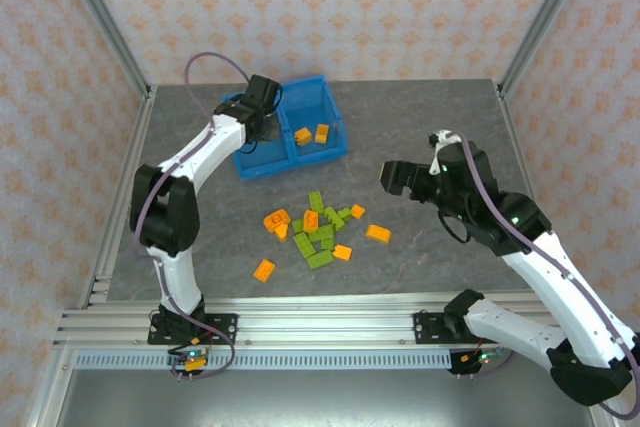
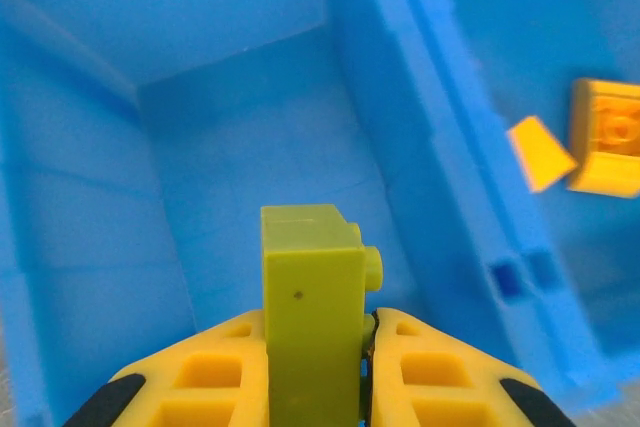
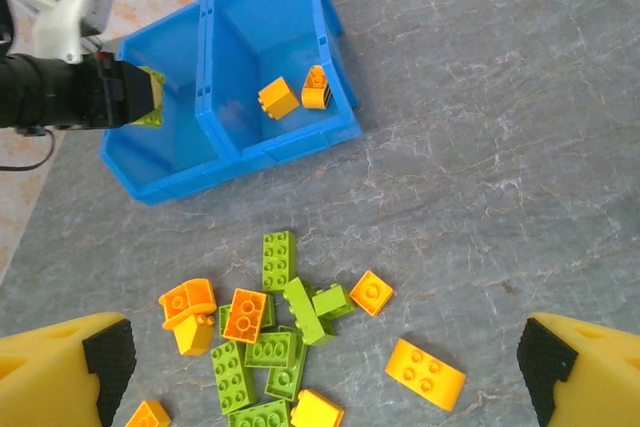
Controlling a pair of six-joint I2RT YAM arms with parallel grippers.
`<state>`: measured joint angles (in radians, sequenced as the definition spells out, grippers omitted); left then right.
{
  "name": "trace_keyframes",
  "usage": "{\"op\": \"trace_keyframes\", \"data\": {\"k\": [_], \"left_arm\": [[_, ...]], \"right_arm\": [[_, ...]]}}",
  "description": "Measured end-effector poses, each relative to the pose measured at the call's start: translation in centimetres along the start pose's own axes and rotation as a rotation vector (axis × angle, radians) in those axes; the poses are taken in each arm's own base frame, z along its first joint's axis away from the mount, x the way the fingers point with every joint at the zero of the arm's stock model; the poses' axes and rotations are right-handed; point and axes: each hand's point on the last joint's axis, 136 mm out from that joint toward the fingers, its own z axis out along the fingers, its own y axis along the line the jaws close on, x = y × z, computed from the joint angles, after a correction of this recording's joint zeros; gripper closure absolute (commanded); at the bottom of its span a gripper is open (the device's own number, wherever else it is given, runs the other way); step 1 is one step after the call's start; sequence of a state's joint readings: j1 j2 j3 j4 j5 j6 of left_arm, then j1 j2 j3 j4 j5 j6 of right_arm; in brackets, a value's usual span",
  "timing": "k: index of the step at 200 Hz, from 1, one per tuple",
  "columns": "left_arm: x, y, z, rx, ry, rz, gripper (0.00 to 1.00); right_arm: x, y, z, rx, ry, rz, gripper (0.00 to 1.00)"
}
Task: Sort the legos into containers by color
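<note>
Legos [image 1: 318, 229], green and orange, lie heaped at the centre of the top view. The left gripper [image 2: 366, 347] pinches one green brick [image 2: 310, 297] over the left compartment [image 2: 250, 167] of the blue bin [image 1: 270, 167], upper left; two orange bricks [image 3: 279, 97] sit in the other side. The right gripper [image 3: 325, 352] hangs spread wide.

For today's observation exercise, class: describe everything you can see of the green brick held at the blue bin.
The lime green brick looks like glossy plastic, blocky, with round studs showing on its right side. It stands upright, pinched between the yellow fingers of the left gripper, facing the blue bin's left compartment; only the fingers touch it.
</note>
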<state>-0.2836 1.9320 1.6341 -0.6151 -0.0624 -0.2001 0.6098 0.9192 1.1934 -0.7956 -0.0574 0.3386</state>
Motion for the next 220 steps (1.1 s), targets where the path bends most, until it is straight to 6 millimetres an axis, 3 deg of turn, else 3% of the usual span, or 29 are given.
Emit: {"op": "trace_keyframes", "data": {"k": [13, 25, 45, 100, 119, 132, 147, 165, 179, 198, 220], "left_arm": [[0.7, 0.7, 1.7, -0.021, 0.033, -0.016, 0.76], [1.4, 1.2, 3.0, -0.035, 0.060, -0.031, 0.65], [1.7, 2.0, 3.9, -0.045, 0.073, -0.061, 0.64], [0.6, 1.3, 3.9, -0.004, 0.031, -0.083, 0.63], [0.0, 0.8, 2.5, 0.044, 0.001, -0.091, 0.63], [-0.8, 0.5, 0.0, 0.096, -0.042, -0.092, 0.62], [-2.5, 0.2, -4.6, 0.172, -0.139, -0.079, 0.58], [-5.0, 0.0, -12.0, 0.272, -0.311, -0.021, 0.49], [-5.8, 0.0, -17.9, 0.345, -0.450, 0.054, 0.36], [-4.3, -0.4, -24.2, 0.432, -0.589, 0.222, 0.22], [0.1, -1.8, -27.1, 0.514, -0.647, 0.477, 0.14]], "right_arm": [[-0.2, 0.3, 0.8, -0.001, 0.001, -0.007, 0.01], [-0.4, 0.6, 1.5, -0.008, 0.005, -0.012, 0.01], [-0.3, 1.1, 2.6, -0.010, 0.028, -0.025, 0.01], [-0.3, 1.5, 3.5, -0.011, 0.052, -0.027, 0.01], [0.1, 1.6, 3.9, -0.013, 0.072, -0.017, 0.01], [0.8, 1.7, 4.8, -0.014, 0.111, -0.007, 0.00], [1.9, 2.0, 6.1, -0.013, 0.171, 0.003, 0.02], [4.0, 2.8, 8.2, -0.021, 0.268, 0.011, 0.05], [6.0, 3.8, 9.9, -0.026, 0.353, 0.011, 0.08], [8.7, 5.7, 12.5, -0.027, 0.466, 0.003, 0.14], [11.8, 7.0, 15.5, 0.003, 0.568, 0.013, 0.22]]}}
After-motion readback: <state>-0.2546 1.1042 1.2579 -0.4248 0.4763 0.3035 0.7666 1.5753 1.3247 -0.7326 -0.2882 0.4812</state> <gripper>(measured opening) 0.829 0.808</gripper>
